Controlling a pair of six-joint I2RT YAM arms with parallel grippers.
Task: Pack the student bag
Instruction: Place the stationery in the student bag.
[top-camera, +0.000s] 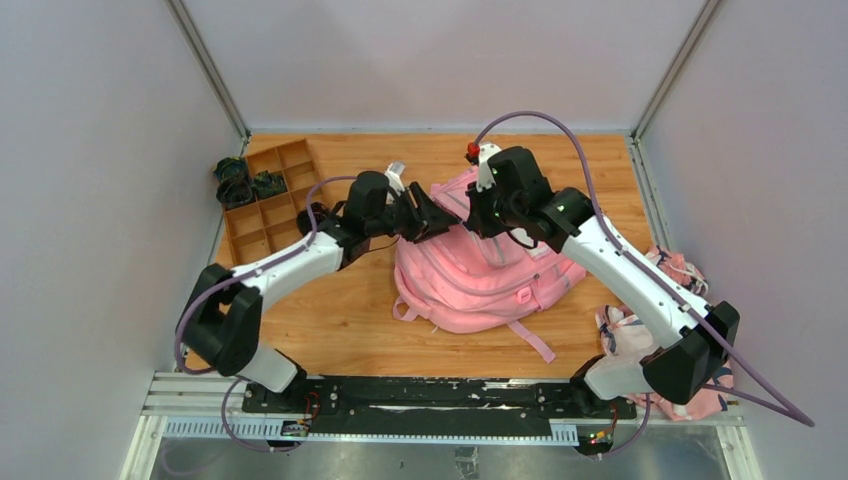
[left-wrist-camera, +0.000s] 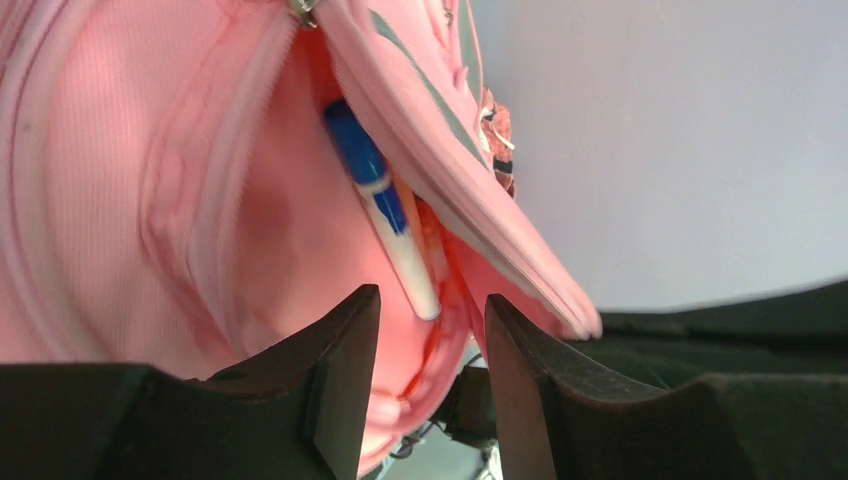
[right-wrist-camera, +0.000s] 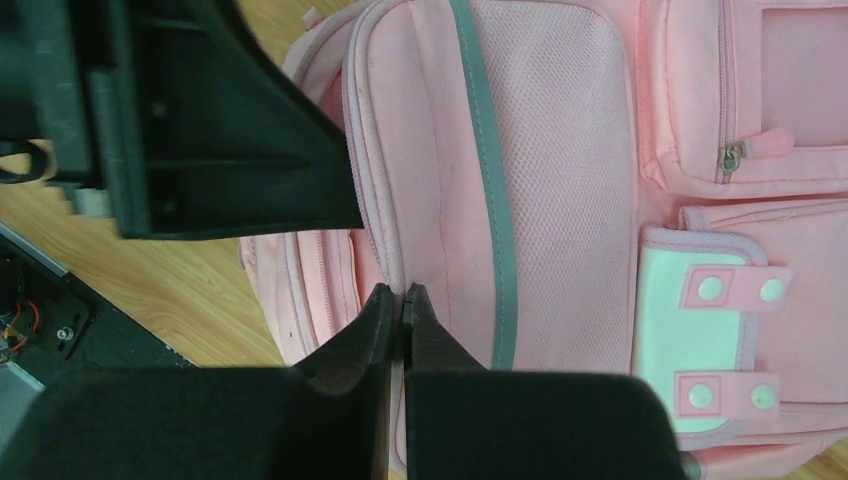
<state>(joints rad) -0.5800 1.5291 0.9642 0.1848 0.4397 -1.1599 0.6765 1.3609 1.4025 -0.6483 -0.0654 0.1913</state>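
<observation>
Far left, the tray (top-camera: 262, 205) sits at the table's back corner with dark bits in its far cells, well apart from the action.

Now the left gripper (left-wrist-camera: 430, 300): its fingers (left-wrist-camera: 340, 350) stand open, empty, aimed straight into the mouth of the bag (top-camera: 470, 285). Just beyond the tips lies a pen (left-wrist-camera: 395, 225), inside the opening. Its long axis runs nearly in line with the fingers' reach, white end nearest them, blue end pointing deeper into the bag. It lies free of both fingers, and it looks lodged against the inner wall under the lifted flap.

The bag lies flat mid-table, front pockets up. Its long axis runs far to near, with the opening at the far end where both arms meet and the straps trailing toward the bases.

The right gripper (right-wrist-camera: 402, 292) is pinched tight on the bag's seam edge, apparently holding that mouth up. So the left arm is plainly the nearer one to the pen; any push goes along the pen's length, inward.

Far right, a floral cloth (top-camera: 620, 335) lies bunched beside the right arm.
</observation>
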